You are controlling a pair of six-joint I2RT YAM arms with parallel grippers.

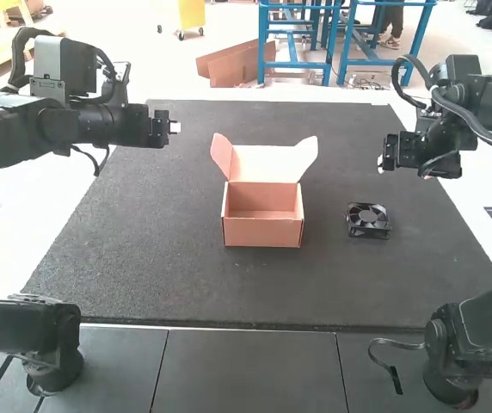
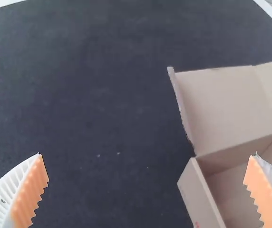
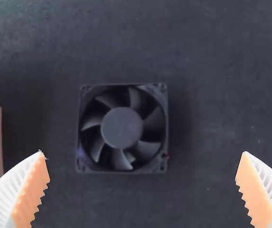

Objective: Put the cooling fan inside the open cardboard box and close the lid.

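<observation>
Right claw hangs spread wide over the fan, touching nothing; left claw, equally wide, empty by the box.

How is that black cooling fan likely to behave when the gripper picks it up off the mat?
The cooling fan lies flat on the mat, so it probably won't roll or tip. Its square frame looks rigid, likely gripping well between the ribbed orange pads. The thin blades may be fragile, so squeezing the frame edges seems safer.
</observation>
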